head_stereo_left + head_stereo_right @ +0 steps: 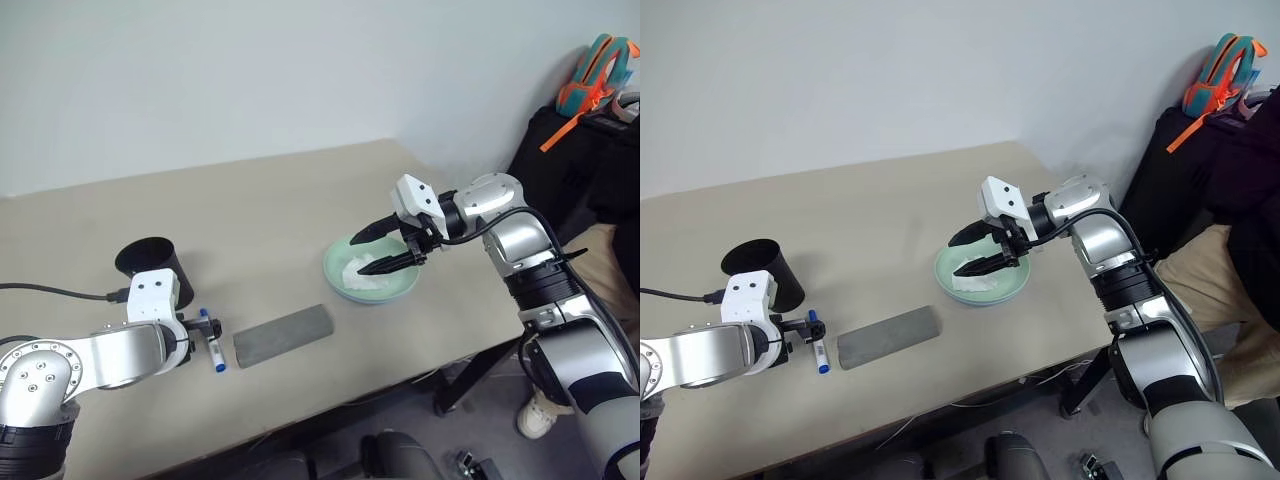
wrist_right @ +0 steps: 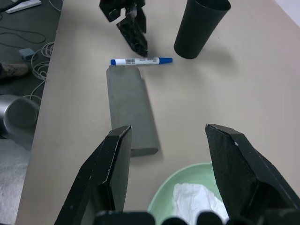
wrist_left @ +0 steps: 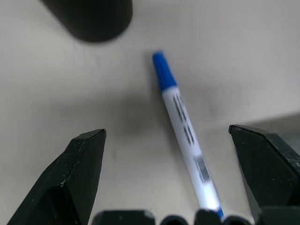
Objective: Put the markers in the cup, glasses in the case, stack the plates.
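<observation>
- The blue-capped marker point(image 1: 211, 341) lies flat on the beige surface point(image 1: 270, 210), between the black cup point(image 1: 153, 266) and the grey case point(image 1: 283, 335), touching neither.
- The left gripper point(image 3: 173, 178) hangs just over that marker with its fingers point(image 3: 77, 173) spread wide, one on each side of the white barrel, grasping nothing.
- The cup stands upright, mouth up, just behind the left gripper near the robot's left edge of the surface.
- The case lies closed and flat near the front edge, its long side running toward the mint green plate point(image 1: 336, 262).
- A crumpled white tissue point(image 1: 366, 274) lies in that plate.
- The right gripper point(image 1: 372, 250) hovers above the plate and tissue, fingers point(image 2: 112, 164) apart and empty, pointing toward the robot's left.
- Off the surface to the robot's right sit a black bag point(image 1: 560, 160) with an orange and teal pack point(image 1: 598, 72) on top.
- A cable point(image 1: 50, 291) trails from the left wrist.
</observation>
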`<state>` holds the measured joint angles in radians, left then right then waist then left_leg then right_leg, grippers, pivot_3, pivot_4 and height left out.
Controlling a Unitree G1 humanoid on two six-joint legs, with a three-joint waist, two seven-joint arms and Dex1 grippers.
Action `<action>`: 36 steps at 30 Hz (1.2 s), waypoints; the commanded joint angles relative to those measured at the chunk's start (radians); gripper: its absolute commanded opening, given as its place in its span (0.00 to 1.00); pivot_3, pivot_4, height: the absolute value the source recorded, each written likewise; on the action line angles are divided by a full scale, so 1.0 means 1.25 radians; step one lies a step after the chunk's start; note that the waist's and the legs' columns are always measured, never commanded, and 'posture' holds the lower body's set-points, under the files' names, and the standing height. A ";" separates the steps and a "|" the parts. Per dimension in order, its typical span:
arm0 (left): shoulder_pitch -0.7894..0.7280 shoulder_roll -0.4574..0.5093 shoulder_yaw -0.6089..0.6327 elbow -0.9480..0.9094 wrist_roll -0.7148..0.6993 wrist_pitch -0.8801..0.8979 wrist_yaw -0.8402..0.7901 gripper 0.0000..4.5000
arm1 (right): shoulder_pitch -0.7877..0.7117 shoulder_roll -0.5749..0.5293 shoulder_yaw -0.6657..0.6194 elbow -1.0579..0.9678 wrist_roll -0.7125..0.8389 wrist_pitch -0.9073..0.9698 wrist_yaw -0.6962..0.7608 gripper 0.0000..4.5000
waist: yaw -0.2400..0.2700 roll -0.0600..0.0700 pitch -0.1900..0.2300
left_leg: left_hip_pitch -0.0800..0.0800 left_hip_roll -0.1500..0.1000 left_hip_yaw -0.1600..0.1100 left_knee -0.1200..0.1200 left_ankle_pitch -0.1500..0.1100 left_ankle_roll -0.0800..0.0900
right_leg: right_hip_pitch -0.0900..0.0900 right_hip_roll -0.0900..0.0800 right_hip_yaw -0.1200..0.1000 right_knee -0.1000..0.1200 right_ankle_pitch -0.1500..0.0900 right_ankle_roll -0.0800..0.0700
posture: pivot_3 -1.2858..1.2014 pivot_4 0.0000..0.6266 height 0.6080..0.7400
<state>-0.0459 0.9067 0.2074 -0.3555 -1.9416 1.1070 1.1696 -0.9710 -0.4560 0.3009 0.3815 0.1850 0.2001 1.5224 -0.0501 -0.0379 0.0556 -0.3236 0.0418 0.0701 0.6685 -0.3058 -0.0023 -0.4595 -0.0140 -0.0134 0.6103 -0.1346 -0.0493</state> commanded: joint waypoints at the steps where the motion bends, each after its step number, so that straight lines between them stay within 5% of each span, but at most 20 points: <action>1: -0.003 0.026 -0.027 -0.025 -0.025 -0.073 0.007 0.99 | -0.014 0.002 -0.011 -0.015 0.008 -0.003 0.002 0.60 | 0.003 0.000 0.000 | 0.000 0.000 0.000 0.000 0.000 0.000 | 0.000 0.000 0.000 0.000 0.000 0.000 | 0.52 0.00 0.99; 21: -0.074 0.044 -0.166 0.085 0.040 -0.125 -0.065 0.99 | -0.009 0.013 -0.012 -0.029 0.011 0.001 -0.007 0.60 | 0.002 0.000 0.000 | -0.001 0.000 0.000 -0.001 0.000 -0.001 | 0.000 0.001 -0.001 -0.001 0.000 0.000 | 0.52 0.00 0.99; 25: -0.085 0.038 -0.172 0.100 0.054 -0.121 -0.074 0.81 | -0.008 0.014 -0.013 -0.029 0.011 -0.001 -0.008 0.60 | 0.002 0.000 0.000 | -0.001 0.000 -0.001 -0.001 0.000 -0.001 | 0.000 0.000 -0.001 -0.001 0.000 0.000 | 0.52 0.00 0.99; 35: -0.084 0.027 -0.178 0.105 0.071 -0.107 -0.085 0.02 | -0.004 0.015 -0.013 -0.035 0.011 -0.002 -0.010 0.60 | 0.002 0.000 0.000 | -0.001 0.000 0.000 -0.001 0.000 -0.001 | 0.000 0.000 -0.001 -0.001 0.000 0.000 | 0.52 0.00 0.99; 36: -0.084 0.026 -0.178 0.105 0.071 -0.107 -0.085 0.02 | -0.003 0.015 -0.013 -0.035 0.011 -0.002 -0.011 0.60 | 0.002 0.000 0.000 | -0.001 0.000 0.000 -0.001 0.000 -0.001 | 0.000 0.000 -0.001 -0.001 0.000 0.000 | 0.52 0.00 0.99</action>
<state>-0.1380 0.9373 -0.0215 -0.2170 -1.8611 0.9713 1.0655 -0.9697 -0.4390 0.3016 0.3723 0.1853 0.2015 1.5164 -0.0473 -0.0375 0.0558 -0.3244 0.0418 0.0696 0.6671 -0.3051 -0.0033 -0.4593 -0.0136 -0.0145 0.6095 -0.1346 -0.0493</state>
